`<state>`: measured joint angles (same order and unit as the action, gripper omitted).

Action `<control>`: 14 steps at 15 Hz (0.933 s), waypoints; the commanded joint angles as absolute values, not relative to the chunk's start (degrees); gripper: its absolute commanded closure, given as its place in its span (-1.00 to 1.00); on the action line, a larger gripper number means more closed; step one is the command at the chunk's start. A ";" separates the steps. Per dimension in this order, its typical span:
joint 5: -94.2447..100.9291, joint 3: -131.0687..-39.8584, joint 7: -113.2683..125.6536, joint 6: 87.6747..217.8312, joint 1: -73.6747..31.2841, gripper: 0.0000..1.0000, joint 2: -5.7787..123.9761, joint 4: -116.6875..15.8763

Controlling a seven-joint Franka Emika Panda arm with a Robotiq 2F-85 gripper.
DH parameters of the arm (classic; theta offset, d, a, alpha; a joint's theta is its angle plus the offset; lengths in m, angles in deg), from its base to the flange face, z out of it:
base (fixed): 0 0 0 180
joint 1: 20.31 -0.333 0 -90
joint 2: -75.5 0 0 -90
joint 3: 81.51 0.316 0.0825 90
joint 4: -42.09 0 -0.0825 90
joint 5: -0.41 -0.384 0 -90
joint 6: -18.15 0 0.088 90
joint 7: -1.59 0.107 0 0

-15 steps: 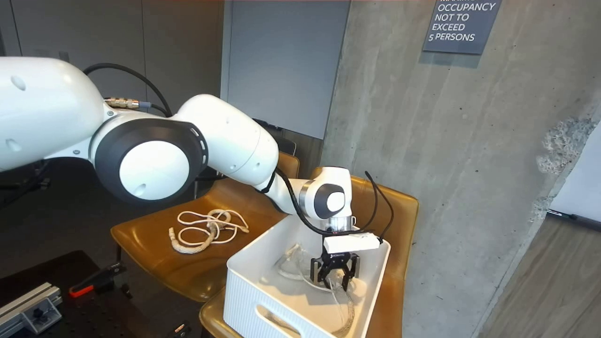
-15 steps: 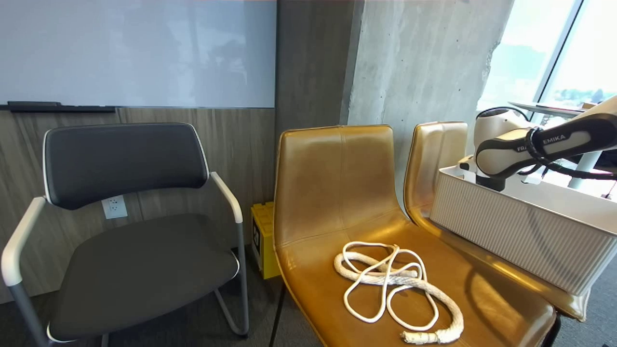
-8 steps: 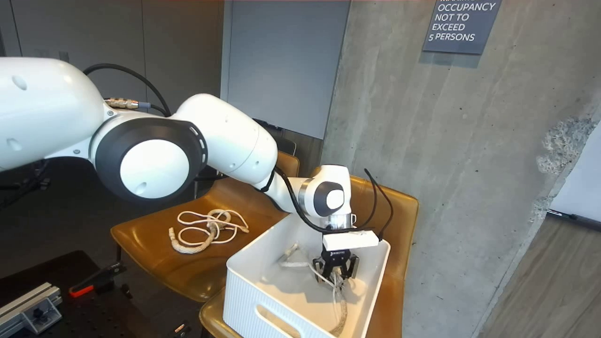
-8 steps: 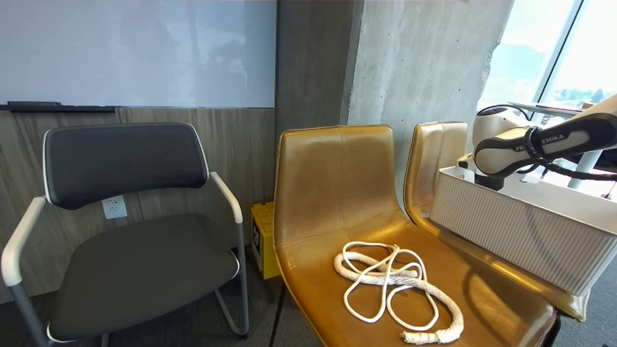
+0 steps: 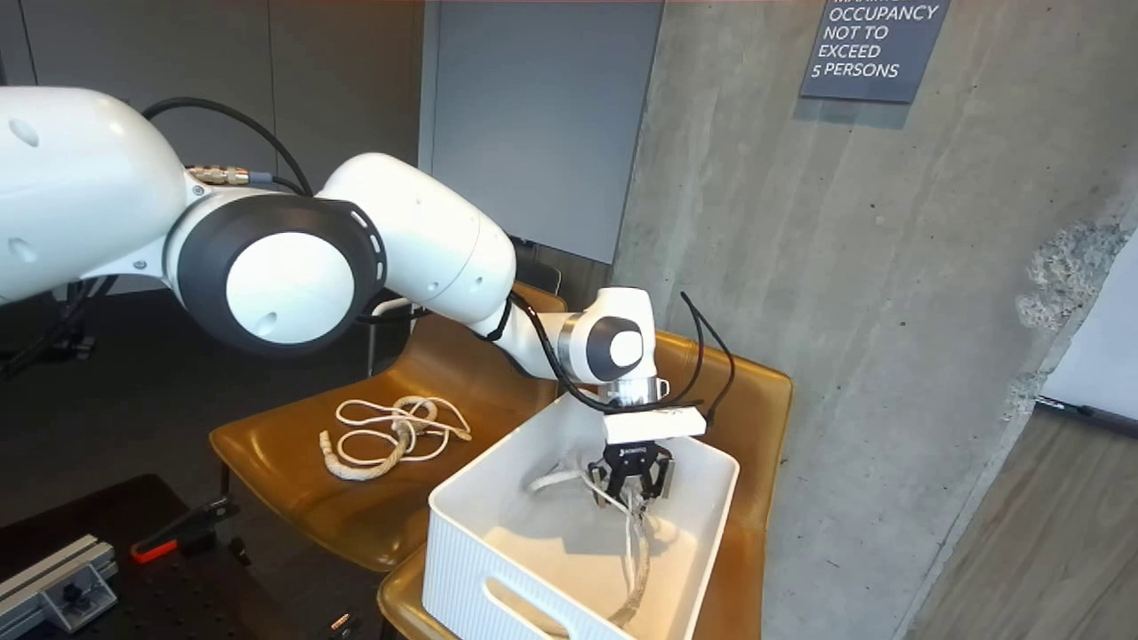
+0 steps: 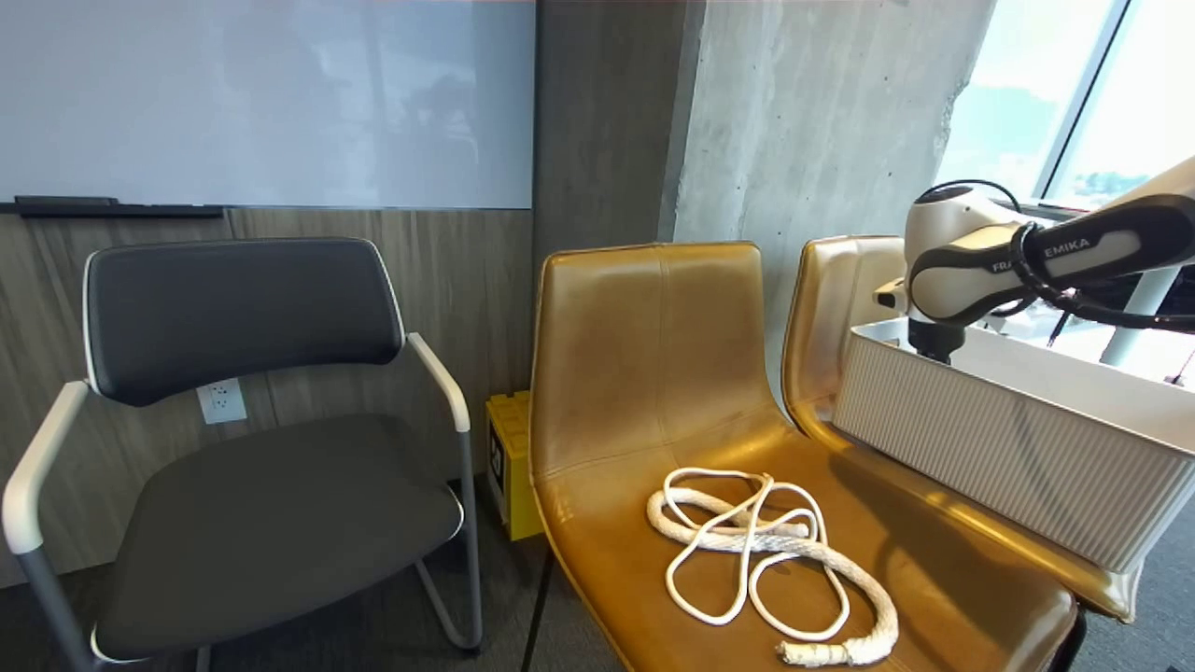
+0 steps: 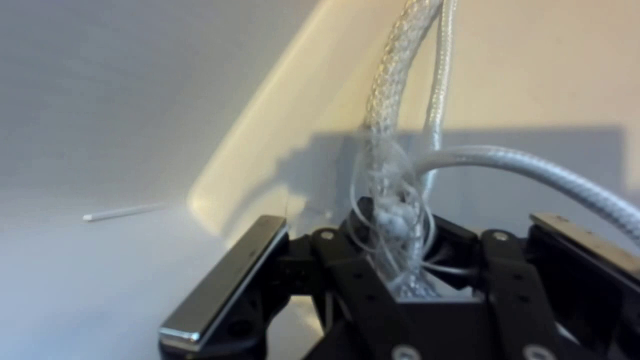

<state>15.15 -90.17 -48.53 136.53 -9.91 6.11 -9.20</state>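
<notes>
Inside the white bin, my gripper is shut on a pale braided rope. In the wrist view the rope runs down between the black fingers, with a frayed, knotted part at the jaws. A thinner white cord curves away to the right from the same spot. Rope still trails toward the floor of the bin in an exterior view. The bin's ribbed wall hides the fingertips in an exterior view. A second pale rope with thin cord lies loosely coiled outside the bin.
The bin stands on a tan leather chair. Beside it, another tan chair bears the second rope. A concrete wall rises behind. A dark grey armchair and a yellow box stand farther off.
The jaws have closed on the rope in the bin. After that the arm has risen a little, lifting part of the rope. The rope on the chair has not moved.
</notes>
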 commanded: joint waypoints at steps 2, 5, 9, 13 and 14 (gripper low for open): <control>15.12 -91.41 -43.29 133.10 -11.46 0.92 13.05 -11.30; 15.25 -91.30 -40.26 130.56 -12.46 0.92 16.60 -10.39; 15.88 -90.88 -35.60 126.41 -16.97 0.92 21.04 -9.43; 17.50 -88.15 -31.68 120.79 -22.86 0.92 23.41 -6.33; 16.40 -89.29 -30.80 120.03 -25.59 0.92 23.44 -5.66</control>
